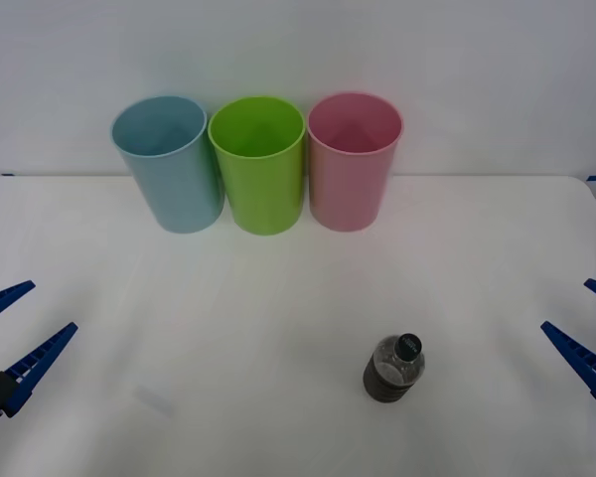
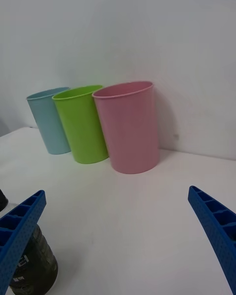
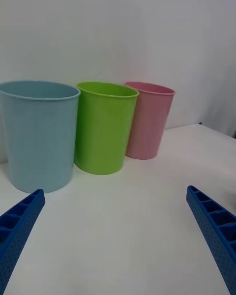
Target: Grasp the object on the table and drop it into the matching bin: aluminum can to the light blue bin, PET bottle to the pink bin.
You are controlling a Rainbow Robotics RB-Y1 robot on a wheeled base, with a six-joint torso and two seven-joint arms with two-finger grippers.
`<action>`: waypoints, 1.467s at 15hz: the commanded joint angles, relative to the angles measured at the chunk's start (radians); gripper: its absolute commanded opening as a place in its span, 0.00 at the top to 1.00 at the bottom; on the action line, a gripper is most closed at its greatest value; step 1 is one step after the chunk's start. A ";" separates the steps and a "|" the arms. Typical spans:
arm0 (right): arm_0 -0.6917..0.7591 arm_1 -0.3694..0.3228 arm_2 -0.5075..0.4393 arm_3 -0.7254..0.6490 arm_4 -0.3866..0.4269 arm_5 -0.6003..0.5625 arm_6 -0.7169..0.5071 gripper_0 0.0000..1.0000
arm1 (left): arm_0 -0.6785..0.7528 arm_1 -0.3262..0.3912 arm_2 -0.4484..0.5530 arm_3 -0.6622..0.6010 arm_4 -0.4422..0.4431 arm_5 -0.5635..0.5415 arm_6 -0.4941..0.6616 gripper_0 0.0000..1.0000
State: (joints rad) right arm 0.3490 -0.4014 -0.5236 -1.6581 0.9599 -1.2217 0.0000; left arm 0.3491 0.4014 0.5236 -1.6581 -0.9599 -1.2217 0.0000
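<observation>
Nearest, at the front view's lower corners, the two hands hang over the white worktop (image 1: pixel 298 298), each with its blue ribbed fingers spread wide and holding nothing. The left hand (image 1: pixel 15 333) sits at the worktop's left edge; the right hand (image 1: pixel 591 333) sits at its right edge. Both are well apart from the bottle and from the bins.

Between them, right of centre and toward the near side, the bottle (image 1: pixel 393 369) stands upright on the worktop, dark cap up, clear above and dark brown below. It touches nothing else. In the right wrist view the bottle (image 2: pixel 34 268) shows partly behind one blue finger (image 2: pixel 19 233) of the right hand.

Farther back, three tall tapered bins stand upright in a row along the far side, close before a plain white wall (image 1: pixel 298 50). From the robot's left: the blue bin (image 1: pixel 169 164), the green bin (image 1: pixel 258 164), the pink bin (image 1: pixel 354 161). Neighbours stand just beside each other, their rims almost touching. All three open upward, and the pink bin lies nearest in line with the bottle.
</observation>
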 commanded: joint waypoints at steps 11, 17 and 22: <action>0.073 -0.079 0.060 0.001 0.016 -0.030 0.026 0.00 | 0.000 0.000 0.000 0.000 0.000 0.000 0.000 0.00; 0.082 -0.111 0.085 0.070 0.026 -0.127 0.080 0.00 | 0.000 0.000 0.000 0.000 0.000 0.000 0.000 0.00; 0.061 -0.112 0.106 0.115 0.071 -0.196 0.190 0.00 | 0.000 0.000 0.000 0.000 0.000 0.000 0.000 0.00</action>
State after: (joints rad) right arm 0.4101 -0.5152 -0.4266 -1.5447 1.0293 -1.4182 0.1529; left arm 0.3491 0.4014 0.5236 -1.6580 -0.9599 -1.2217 0.0000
